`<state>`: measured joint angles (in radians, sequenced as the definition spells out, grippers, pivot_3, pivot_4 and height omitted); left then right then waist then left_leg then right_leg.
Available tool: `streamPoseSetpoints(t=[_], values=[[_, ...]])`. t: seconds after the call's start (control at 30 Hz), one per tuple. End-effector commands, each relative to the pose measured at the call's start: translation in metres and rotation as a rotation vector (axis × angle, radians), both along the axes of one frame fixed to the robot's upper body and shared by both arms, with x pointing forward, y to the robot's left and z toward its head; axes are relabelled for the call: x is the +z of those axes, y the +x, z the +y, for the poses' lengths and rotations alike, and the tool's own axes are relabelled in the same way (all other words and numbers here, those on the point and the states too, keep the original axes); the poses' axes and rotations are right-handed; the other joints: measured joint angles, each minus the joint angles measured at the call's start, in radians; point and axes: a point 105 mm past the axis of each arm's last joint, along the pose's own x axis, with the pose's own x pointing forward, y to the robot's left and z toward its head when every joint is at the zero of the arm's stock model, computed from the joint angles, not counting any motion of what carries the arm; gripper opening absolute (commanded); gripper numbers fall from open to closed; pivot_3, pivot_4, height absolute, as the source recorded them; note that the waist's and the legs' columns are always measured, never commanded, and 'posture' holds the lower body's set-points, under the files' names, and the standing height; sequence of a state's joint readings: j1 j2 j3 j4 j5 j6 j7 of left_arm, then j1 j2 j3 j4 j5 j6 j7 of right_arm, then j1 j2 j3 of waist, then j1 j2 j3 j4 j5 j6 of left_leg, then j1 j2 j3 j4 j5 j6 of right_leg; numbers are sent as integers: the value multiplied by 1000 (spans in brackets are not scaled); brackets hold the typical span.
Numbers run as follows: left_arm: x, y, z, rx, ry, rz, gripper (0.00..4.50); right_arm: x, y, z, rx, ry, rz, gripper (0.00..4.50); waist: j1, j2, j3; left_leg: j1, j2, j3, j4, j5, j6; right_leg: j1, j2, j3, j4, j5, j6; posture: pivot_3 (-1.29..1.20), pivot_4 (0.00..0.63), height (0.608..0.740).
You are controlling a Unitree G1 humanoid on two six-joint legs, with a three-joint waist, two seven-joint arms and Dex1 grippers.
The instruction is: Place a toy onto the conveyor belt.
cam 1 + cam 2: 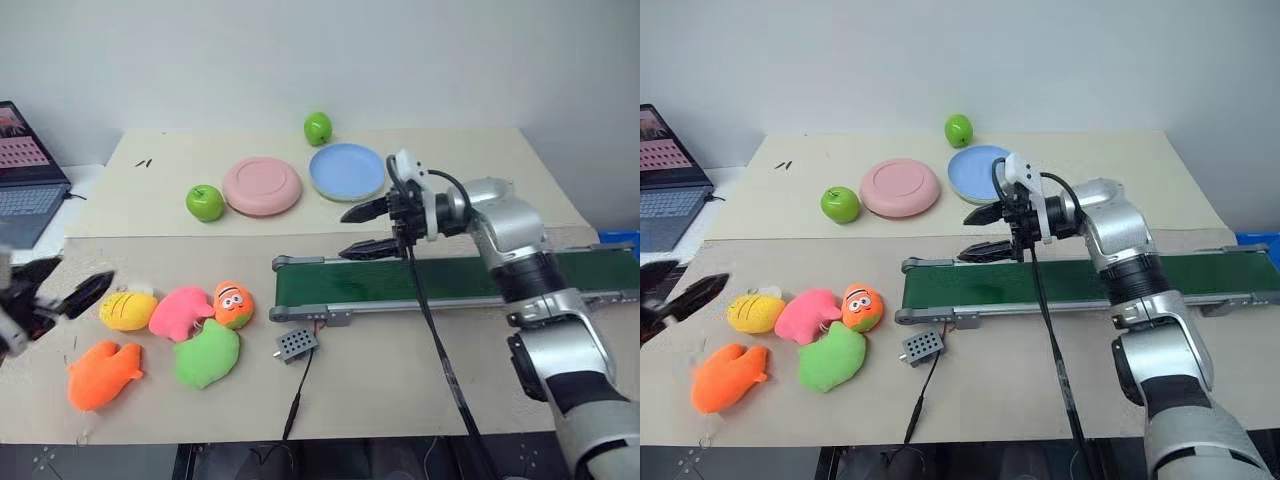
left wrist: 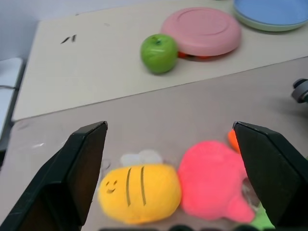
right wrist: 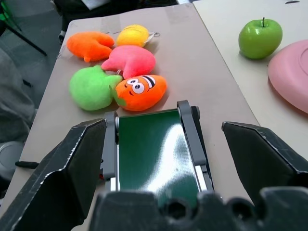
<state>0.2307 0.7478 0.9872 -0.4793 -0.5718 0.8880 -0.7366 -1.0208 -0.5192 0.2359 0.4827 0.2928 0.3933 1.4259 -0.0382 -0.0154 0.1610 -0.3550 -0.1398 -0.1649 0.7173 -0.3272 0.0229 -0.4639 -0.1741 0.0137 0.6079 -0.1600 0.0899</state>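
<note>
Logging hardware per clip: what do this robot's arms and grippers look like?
Right arm: silver-grey shells, black joints, white wrist module, black cable hanging down. Right gripper: two black tapered fingers. Left gripper: two black wedge-shaped fingers.

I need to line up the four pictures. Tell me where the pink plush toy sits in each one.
Left eye view: pink plush toy, between yellow plush and round orange plush.
Right eye view, same neighbours.
Left wrist view, beside yellow plush.
Right wrist view, among the plush toys.
Shared landmark: yellow plush.
</note>
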Motion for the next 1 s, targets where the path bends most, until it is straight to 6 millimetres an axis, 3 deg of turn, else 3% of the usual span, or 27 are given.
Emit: streamPoseSetpoints(t=[0.03,0.2,0.3,0.37,0.47,0.63,1.0], values=[[5,-25,19,100,62,-42,4440,13,-1,4,45,-1,-51,4500,0,0,0,1,1,1,-2,0,0,1,0,0,-1,0,0,0,150,740],[-17,-43,28,163,24,-56,4440,12,-7,3,79,0,-29,4500,1,0,0,3,6,5,-3,-1,-1,1,5,1,-3,1,-3,0,150,740],[-38,-55,32,210,-54,-37,4440,13,-21,4,141,16,14,4500,0,0,0,3,13,6,-3,-3,-4,2,12,1,-9,4,-8,0,150,740],[-56,-63,33,249,-189,-19,4440,14,-29,5,173,20,37,4500,-1,0,0,3,15,7,-4,-3,-5,1,14,1,-12,5,-8,0,150,740],[-87,-81,41,356,-552,-58,4440,21,-39,10,235,44,61,4500,-5,0,0,3,16,9,-4,-3,-5,0,15,1,-13,5,-9,0,150,740],[-118,-100,37,392,-820,8,4440,25,-53,14,313,53,88,4500,-3,-1,0,4,17,11,-4,-4,-5,-1,15,1,-12,5,-10,0,150,740],[-140,-112,46,511,-1205,-113,4440,23,-53,8,283,7,70,4500,3,-1,-1,7,17,13,-4,-5,-5,-1,15,1,-12,5,-10,0,150,740]])
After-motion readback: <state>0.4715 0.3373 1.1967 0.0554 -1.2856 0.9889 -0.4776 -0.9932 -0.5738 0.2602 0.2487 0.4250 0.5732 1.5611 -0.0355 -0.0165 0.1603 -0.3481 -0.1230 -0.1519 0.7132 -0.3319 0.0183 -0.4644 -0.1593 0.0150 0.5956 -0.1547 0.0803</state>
